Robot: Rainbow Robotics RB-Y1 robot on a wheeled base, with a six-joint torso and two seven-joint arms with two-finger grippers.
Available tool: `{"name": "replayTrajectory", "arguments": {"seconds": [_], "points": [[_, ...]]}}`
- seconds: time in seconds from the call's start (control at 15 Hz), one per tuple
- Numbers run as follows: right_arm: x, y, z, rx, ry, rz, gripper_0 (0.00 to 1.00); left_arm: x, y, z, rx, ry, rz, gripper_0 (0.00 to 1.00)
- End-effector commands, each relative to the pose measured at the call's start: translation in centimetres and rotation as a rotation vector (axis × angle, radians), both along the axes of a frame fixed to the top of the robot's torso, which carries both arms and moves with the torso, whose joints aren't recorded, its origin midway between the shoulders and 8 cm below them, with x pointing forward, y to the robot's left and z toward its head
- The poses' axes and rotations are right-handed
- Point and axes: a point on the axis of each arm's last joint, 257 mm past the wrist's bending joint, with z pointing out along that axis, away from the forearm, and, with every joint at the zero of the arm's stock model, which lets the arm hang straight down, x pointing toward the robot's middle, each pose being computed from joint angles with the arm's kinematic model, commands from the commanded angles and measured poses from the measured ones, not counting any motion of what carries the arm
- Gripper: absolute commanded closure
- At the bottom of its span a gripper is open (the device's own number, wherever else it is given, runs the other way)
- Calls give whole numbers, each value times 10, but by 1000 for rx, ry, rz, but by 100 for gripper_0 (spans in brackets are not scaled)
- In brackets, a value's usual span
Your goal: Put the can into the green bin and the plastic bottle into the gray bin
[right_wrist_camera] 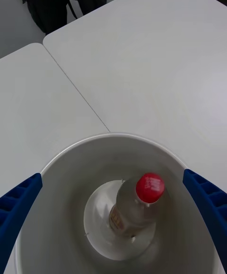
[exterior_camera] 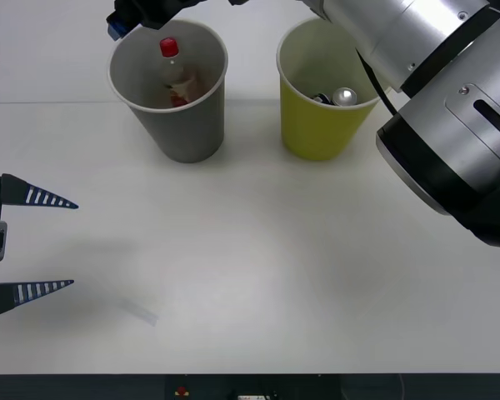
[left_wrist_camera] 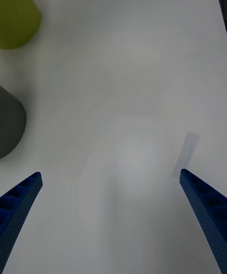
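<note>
Fingers of my right gripper (right_wrist_camera: 113, 193) spread wide and empty, one on each side of the gray bin's (right_wrist_camera: 61, 160) mouth, hovering just above the rim. Directly below, the bottle (right_wrist_camera: 137, 205) stands a little tilted on the bin's floor, red cap up, free of my grip. Front view agrees: bottle (exterior_camera: 175, 75) inside the gray bin (exterior_camera: 183, 125), my right arm reaching across over the bin tops.

Next bin along, the green one (exterior_camera: 317, 125), holds the can (exterior_camera: 343, 97); its shiny round top shows near the far wall, with something dark beside it that I cannot make out.

Left gripper (exterior_camera: 33, 243) parked near the table's (exterior_camera: 258, 267) left edge, fingers apart, holding nothing.

Progress, as I judge it: both items are in their proper bins. All that seems left is to lift the right arm clear without clipping a rim.

Materials: bins are tapered paper cups with pale rolled rims and smooth pale insides. Bottle is clear plastic with a ribbed screw cap and red-and-yellow label. Can is metal, glossy. Table is matte white, with a seam running past the bins. My fingers are blue, ribbed, wedge-shaped.
</note>
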Motion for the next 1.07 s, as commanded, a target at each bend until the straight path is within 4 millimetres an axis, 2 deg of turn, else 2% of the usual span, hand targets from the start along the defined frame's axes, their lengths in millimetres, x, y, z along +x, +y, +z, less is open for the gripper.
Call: {"name": "replayTrajectory", "arguments": {"seconds": [0.07,0.4,0.53,0.8,1.07], "points": [[0,-2,4,2,-8,9,0,0,0,0,0,0,0,0],[-13,-23,27,22,-4,49,0,0,0,0,0,0,0,0],[-19,-36,28,42,-22,72,0,0,0,0,0,0,0,0],[-48,-66,35,42,-45,123,0,0,0,0,0,0,0,0],[-82,-100,27,52,-98,167,0,0,0,0,0,0,0,0]]}}
